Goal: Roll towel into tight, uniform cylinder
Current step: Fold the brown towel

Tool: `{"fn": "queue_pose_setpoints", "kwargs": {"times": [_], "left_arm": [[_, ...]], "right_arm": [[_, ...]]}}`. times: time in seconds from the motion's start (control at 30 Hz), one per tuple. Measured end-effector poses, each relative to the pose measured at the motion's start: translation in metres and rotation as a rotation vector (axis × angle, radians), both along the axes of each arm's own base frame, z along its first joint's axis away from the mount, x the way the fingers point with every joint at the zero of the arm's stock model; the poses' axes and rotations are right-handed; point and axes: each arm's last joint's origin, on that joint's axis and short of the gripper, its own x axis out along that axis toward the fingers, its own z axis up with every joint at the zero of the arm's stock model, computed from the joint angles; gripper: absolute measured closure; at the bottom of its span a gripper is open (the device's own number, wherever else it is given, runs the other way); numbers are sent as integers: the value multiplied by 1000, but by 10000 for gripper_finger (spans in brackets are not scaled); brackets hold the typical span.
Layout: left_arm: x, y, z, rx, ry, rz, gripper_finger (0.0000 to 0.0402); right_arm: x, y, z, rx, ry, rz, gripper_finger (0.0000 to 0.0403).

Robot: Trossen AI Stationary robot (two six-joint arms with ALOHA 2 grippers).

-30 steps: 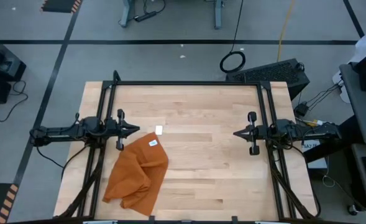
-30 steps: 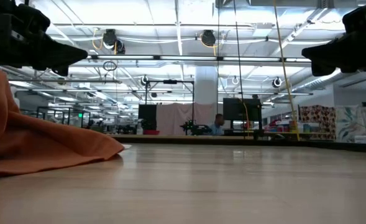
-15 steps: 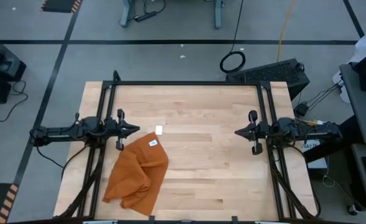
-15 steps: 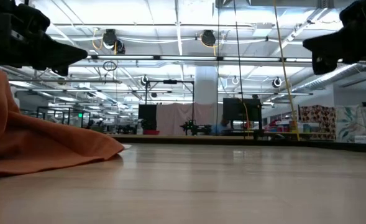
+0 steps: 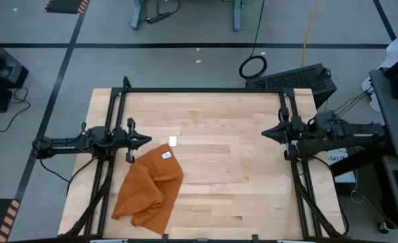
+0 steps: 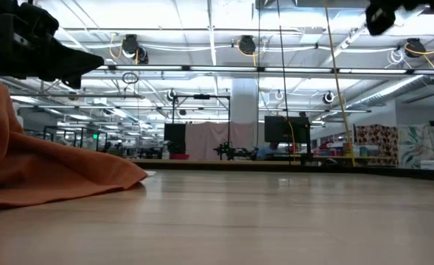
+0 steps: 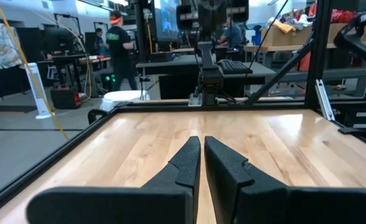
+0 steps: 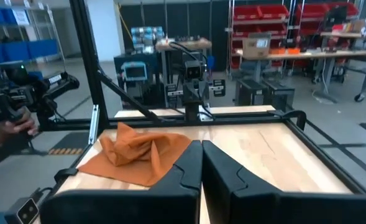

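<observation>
Currently, the rumpled rust-orange fabric towel (image 5: 148, 192) is lying on the wooden desk (image 5: 219, 169) near the left gripper (image 5: 146, 140), while both grippers' fingers, left and right gripper (image 5: 266, 134), are hovering closed and empty.

The towel (image 5: 148, 192) is soft rust-orange cloth, matt and creased into loose folds, with a small white tag (image 5: 166, 155) that looks like fabric or paper — which one cannot be told. The table (image 5: 219, 169) is pale wood in jointed strips, smooth with a light sheen that catches the ceiling lights in the low view. Its frame (image 5: 205, 90) is black metal, dull-finished. The left gripper (image 7: 201, 163) and right gripper (image 8: 201, 163) have fingers of dark, matt material — likely plastic.
</observation>
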Motion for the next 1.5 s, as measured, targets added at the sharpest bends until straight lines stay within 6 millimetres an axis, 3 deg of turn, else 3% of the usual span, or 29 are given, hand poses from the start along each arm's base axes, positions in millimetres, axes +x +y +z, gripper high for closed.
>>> {"fn": "queue_pose_setpoints", "kwargs": {"times": [0.33, 0.6, 0.83, 1.17, 1.37, 1.5], "left_arm": [[0, 0, 0, 0, 0, 5, 370], [0, 0, 0, -5, 0, 5, 370], [0, 0, 0, -7, 0, 4, 370], [-1, 1, 3, -76, 11, 22, 370], [-8, 1, 31, -87, 38, 47, 370], [-14, 1, 62, -87, 27, 48, 370]], "right_arm": [[35, 3, 77, -17, 153, 1, 403], [67, 5, 102, -18, 299, 0, 403], [94, 7, 100, -30, 409, 3, 403], [132, 10, 73, -63, 563, 13, 403], [159, 12, 51, -71, 662, 14, 403], [179, 14, 31, -76, 737, 15, 403]]}}
